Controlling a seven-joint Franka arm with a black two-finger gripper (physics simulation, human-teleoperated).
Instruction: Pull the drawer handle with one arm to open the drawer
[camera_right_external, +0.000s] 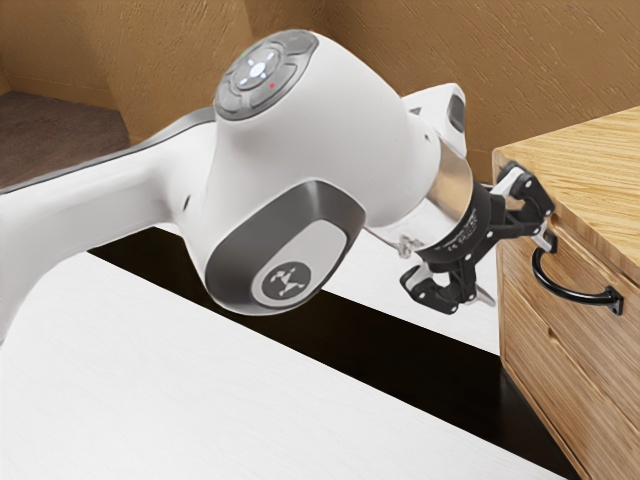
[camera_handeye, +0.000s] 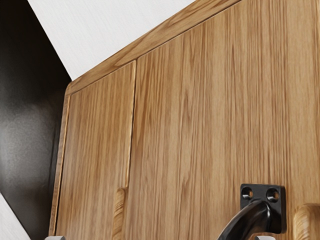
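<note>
– Drawer handle (camera_right_external: 580, 294): where do we find it against our pincer (camera_right_external: 515, 266)?
– Just past the fingertips, on the far side from the wrist. It is a black curved bar, fixed at both ends to the wooden drawer (camera_right_external: 560, 320) front. In the exterior view its nearer end sits right by the tip of our upper finger (camera_right_external: 530, 205).
– Do we touch it there?
– We cannot tell. Tip and bar end lie so close that no line between them reads clearly.
– And how do the fingers stand?
– Spread wide, one high and one low. Nothing is pinched between them, and the bar lies beyond the tips rather than in the gap.
– What do we get from the wrist?
– The drawer handle (camera_handeye: 250, 220) again, directly under the hand, rising to a black mounting plate with two screw holes. The drawer (camera_handeye: 210, 125) front runs on beyond it, its grain following the seam. Across that seam lies a second wooden panel (camera_handeye: 95, 160).
– Does the drawer look pulled out?
– As far as we can judge, its front sits level with the panel next to it.
– Further out?
– The cabinet (camera_right_external: 590, 160) top spreads behind and above our upper finger. Back along the white arm (camera_right_external: 300, 170), a dark floor strip (camera_right_external: 420, 360) lies below the wrist. The white table (camera_right_external: 150, 380) comes after that.
</note>
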